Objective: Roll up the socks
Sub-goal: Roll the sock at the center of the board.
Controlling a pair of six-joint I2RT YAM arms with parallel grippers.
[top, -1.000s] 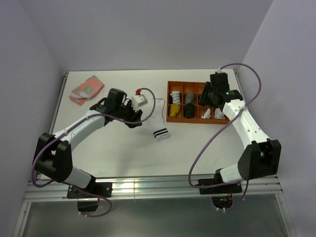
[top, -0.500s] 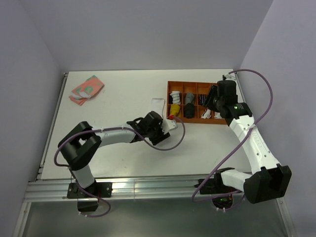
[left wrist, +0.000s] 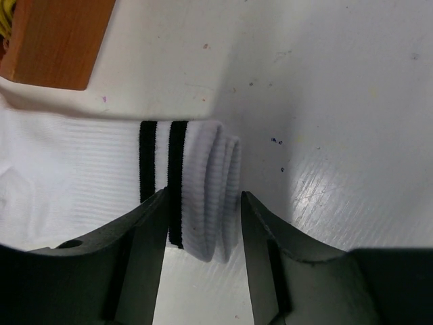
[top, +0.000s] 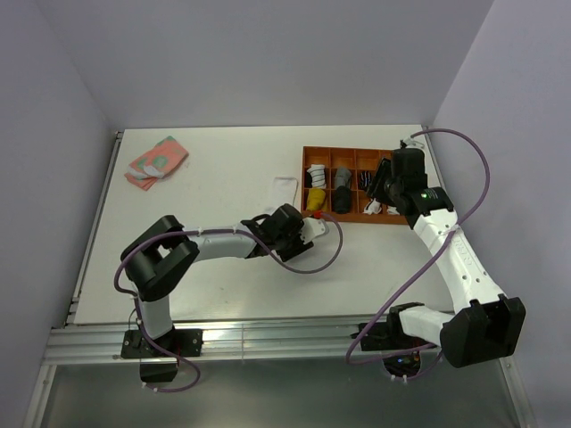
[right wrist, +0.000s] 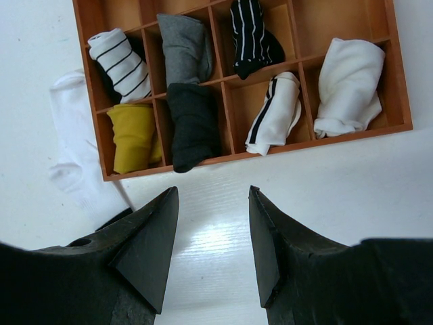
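white table (top: 205, 267). orange tray (right wrist: 257, 152) sits at its far right. white sock (left wrist: 81, 183) lies flat just beside the tray, banded cuff rolled. left gripper (left wrist: 203, 196): fingers partly apart, straddling the cuff roll; cannot tell if they pinch it. right gripper (right wrist: 212, 191): fingers partly apart, holding nothing, above the tray's near edge.

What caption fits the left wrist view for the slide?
Left gripper straddling the rolled cuff of the white sock, near the orange tray corner.
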